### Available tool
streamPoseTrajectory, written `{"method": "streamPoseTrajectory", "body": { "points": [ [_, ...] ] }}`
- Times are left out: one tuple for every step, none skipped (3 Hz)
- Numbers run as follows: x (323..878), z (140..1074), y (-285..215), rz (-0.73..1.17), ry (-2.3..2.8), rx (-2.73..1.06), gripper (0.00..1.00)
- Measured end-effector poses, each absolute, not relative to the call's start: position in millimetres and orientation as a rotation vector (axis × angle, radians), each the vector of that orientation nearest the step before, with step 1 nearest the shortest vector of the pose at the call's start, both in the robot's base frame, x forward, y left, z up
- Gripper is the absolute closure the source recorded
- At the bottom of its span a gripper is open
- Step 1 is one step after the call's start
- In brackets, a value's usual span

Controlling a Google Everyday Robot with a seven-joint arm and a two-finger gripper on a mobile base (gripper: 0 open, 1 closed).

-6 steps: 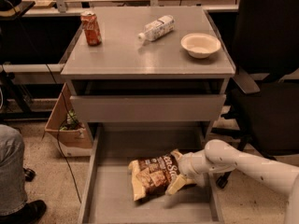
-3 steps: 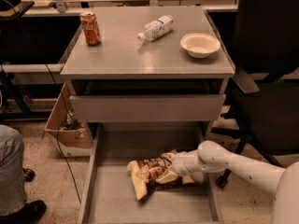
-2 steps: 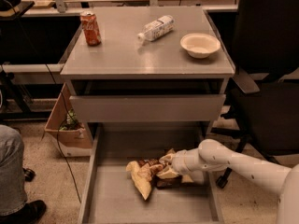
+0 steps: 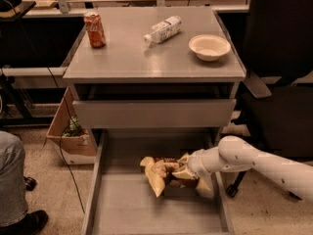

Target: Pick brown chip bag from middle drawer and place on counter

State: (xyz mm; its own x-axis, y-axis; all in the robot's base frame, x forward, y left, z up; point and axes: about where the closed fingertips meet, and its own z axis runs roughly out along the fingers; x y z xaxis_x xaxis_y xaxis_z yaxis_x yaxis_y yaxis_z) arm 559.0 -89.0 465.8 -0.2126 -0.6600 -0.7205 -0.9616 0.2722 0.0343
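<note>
Well, one of each: one can (image 4: 95, 29) stands upright by the counter's (image 4: 146, 60) back left corner, one bottle (image 4: 163, 29) lies on its side near the back edge, and one bowl (image 4: 209, 47) sits toward the right edge. Below, one bag (image 4: 161, 173) is in the open drawer (image 4: 146, 204), in its right half. It is crumpled, its long axis running left to right, with a cream end pointing at the left wall. My gripper (image 4: 188, 171) is clenched on the bag's middle. An upper drawer (image 4: 154, 112) hangs between bag and counter, and a chair (image 4: 279, 82) stands to the right.
</note>
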Motion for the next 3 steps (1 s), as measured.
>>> {"method": "streamPoseTrajectory", "body": {
  "points": [
    [561, 508, -121, 0.674, 1.975, -1.402, 1.0],
    [568, 563, -160, 0.676, 1.979, -1.346, 1.0],
    [574, 630, -191, 0.607, 1.979, -1.322, 1.0]
  ]
}}
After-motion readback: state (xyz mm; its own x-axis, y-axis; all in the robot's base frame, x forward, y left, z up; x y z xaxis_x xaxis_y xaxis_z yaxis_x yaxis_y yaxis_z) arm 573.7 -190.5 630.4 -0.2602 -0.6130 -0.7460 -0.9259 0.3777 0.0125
